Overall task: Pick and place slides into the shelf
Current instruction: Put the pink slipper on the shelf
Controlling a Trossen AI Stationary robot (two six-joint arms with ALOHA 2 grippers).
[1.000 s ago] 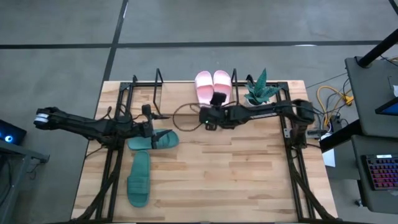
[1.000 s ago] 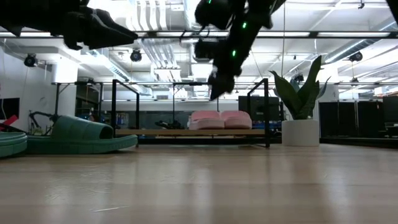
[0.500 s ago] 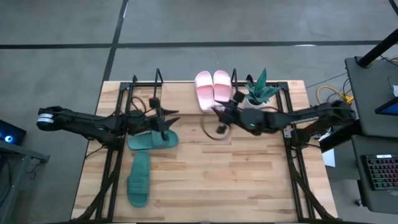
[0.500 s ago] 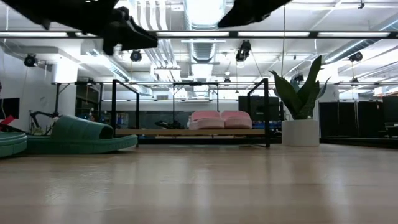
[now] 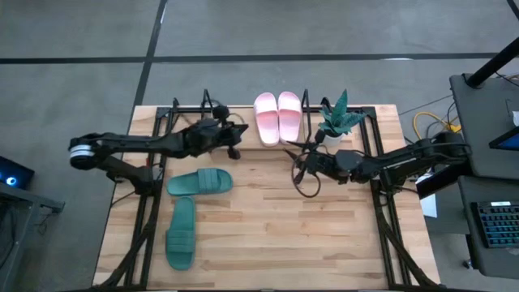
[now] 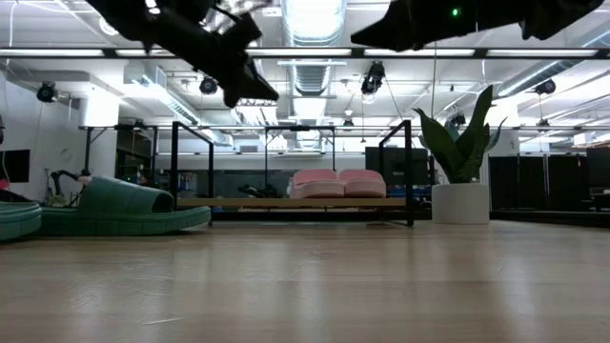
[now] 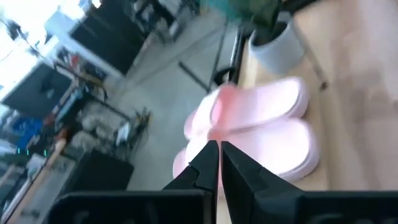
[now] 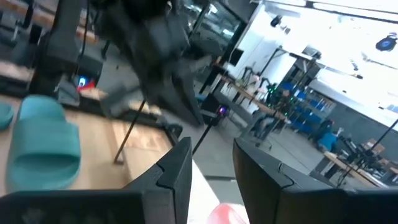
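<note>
Two pale pink slides (image 5: 277, 116) lie side by side on the shelf (image 5: 205, 106), a low black rod rack at the table's far edge; they also show in the low view (image 6: 337, 183) and the left wrist view (image 7: 261, 134). Two dark green slides rest flat on the table at the left, one (image 5: 199, 182) crosswise and one (image 5: 180, 233) nearer the front. My left gripper (image 5: 237, 135) hangs shut and holding nothing, above the table just left of the pink slides. My right gripper (image 5: 295, 154) hangs mostly shut and holding nothing, in front of the shelf's right end.
A potted plant (image 5: 335, 118) in a white pot stands at the far right, next to the shelf and close to my right arm. Black arm frames (image 5: 146, 211) run along the table's left and right sides. Bare wood (image 5: 276, 235) lies in the middle and front.
My left gripper has gone from above the crosswise green slide toward the table's far edge and right, ending beside the pink slides. My right gripper has drawn back from the pink slides toward the table's right edge. No slide has moved.
</note>
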